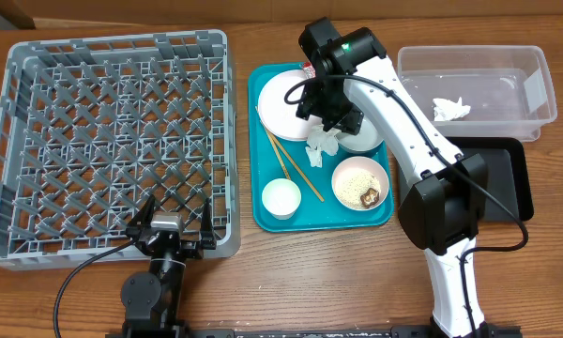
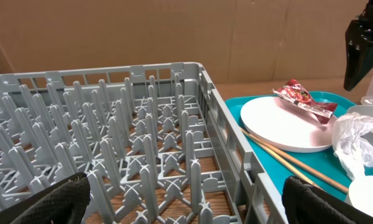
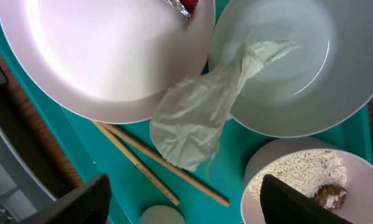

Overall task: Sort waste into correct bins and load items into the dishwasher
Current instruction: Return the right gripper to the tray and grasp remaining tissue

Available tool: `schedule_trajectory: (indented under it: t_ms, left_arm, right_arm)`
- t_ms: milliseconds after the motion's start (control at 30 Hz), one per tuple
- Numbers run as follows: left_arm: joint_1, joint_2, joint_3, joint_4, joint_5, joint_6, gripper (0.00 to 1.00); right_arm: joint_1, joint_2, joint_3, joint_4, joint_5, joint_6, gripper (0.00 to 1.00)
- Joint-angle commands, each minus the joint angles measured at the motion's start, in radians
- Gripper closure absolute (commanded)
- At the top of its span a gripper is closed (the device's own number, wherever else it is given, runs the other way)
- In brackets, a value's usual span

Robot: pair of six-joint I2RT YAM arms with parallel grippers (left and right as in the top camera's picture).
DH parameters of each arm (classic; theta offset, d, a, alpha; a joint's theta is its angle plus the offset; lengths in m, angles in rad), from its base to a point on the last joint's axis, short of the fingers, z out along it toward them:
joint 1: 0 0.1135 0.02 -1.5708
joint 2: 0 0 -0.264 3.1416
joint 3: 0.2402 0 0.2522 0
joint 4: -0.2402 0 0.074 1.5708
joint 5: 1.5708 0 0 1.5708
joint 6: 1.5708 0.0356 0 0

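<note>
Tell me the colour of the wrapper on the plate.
Red, with some white print; the wrapper lies on the white plate. Left wrist view shows it best.

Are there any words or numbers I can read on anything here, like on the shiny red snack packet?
No text can be read anywhere.
Crinkled red snack wrapper on the round white plate: it has white markings, too small and blurred to read.
Grey plastic dish rack, clear plastic tub, teal serving tray: no writing visible.

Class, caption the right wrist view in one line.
Open fingers above crumpled tissue draped from bowl onto teal tray.
</note>
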Motion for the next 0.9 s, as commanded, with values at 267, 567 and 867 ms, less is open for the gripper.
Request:
schedule_trajectory:
  t_ms: [267, 567, 867]
  left_arm:
    - [0.006, -0.004, -0.004, 0.000, -0.001, 0.008, 0.00]
    - [0.006, -0.004, -0.004, 0.000, -0.001, 0.008, 0.00]
    - [0.006, -0.004, -0.004, 0.000, -0.001, 0.008, 0.00]
  right_arm:
    - [0.020, -0.031, -0.024, 0.058, 0.017, 0.016, 0.26]
    - [0.020, -0.031, -0.187, 0.186, 0.021, 0.016, 0.31]
    - [0.021, -0.031, -0.225, 0.249, 0.021, 0.016, 0.59]
